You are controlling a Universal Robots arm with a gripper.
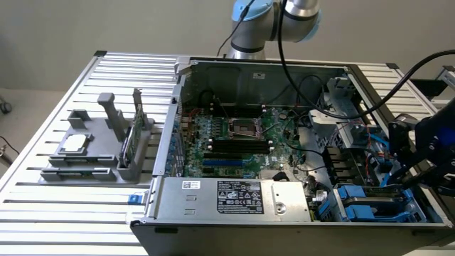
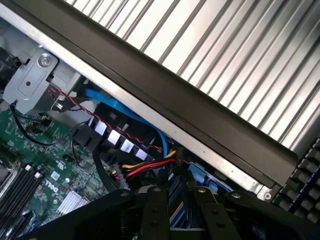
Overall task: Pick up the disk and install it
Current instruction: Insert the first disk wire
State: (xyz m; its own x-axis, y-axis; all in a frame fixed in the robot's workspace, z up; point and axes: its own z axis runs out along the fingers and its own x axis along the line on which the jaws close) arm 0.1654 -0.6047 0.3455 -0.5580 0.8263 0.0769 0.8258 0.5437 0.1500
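black robot gripper (image 2: 178, 194) sits right up against the wrist camera, hanging over the drive-bay corner of the open grey metal computer case (image 1: 284, 237) on the slatted aluminium desk (image 1: 64, 224). honestly can't tell whether the jaws are clamped on anything or just apart. the flat silver-grey disk in its bright blue plastic carrier frame (image 1: 370, 204) looks to be sitting in the bay at the exterior view's lower right, just below the gripper (image 1: 421, 160). what worries me: the red, yellow and black power lead bundle (image 2: 145, 169) and the flat blue data cable (image 2: 102, 99) run right beside the gripper, so any slide along the bay could hook one and yank a plug. the case's dark side wall (image 2: 200, 115) is close too, and if the carrier goes in cocked i'd expect it to bind on the rails instead of seating.
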